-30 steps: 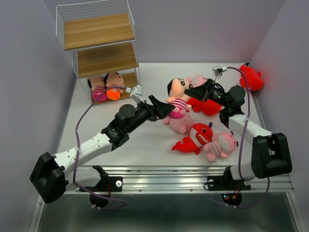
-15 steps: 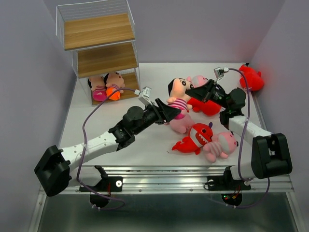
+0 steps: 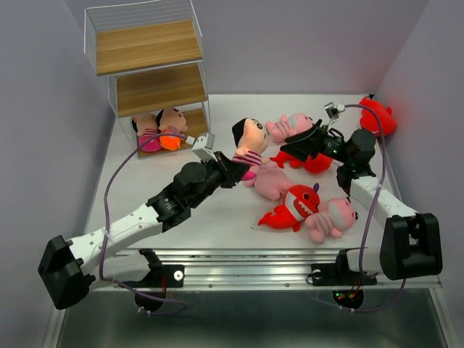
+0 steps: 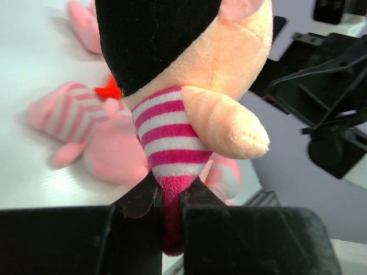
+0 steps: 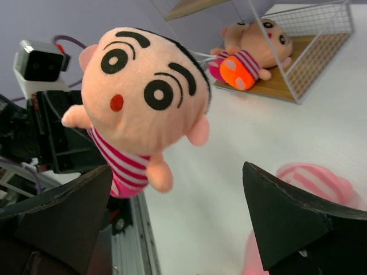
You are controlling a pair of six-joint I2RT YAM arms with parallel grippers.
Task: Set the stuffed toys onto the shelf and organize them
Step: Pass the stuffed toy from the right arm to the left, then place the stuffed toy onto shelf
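Observation:
My left gripper (image 3: 233, 170) (image 4: 170, 200) is shut on the pink lower end of a black-haired doll (image 3: 248, 139) (image 4: 178, 86) in pink stripes and holds it up above the table. My right gripper (image 3: 291, 148) (image 5: 178, 223) stands open just right of the doll (image 5: 137, 103), with nothing between its fingers. The shelf (image 3: 148, 47) stands at the back left, with two dolls (image 3: 159, 129) (image 5: 252, 48) lying on its bottom board. Three pink striped animals (image 3: 290, 125) (image 3: 270, 181) (image 3: 330, 216) and three red sharks (image 3: 293, 206) (image 3: 310, 162) (image 3: 377, 116) lie on the table.
The shelf's upper two boards (image 3: 156, 88) are bare. The loose toys lie bunched in the middle and right of the white table (image 3: 174, 225). One shark lies at the far right corner by the wall. A metal rail (image 3: 275, 257) runs along the near edge.
The left gripper has shut on the doll's lower end and the right gripper has opened and let go. The doll has moved a little to the left with the left arm.

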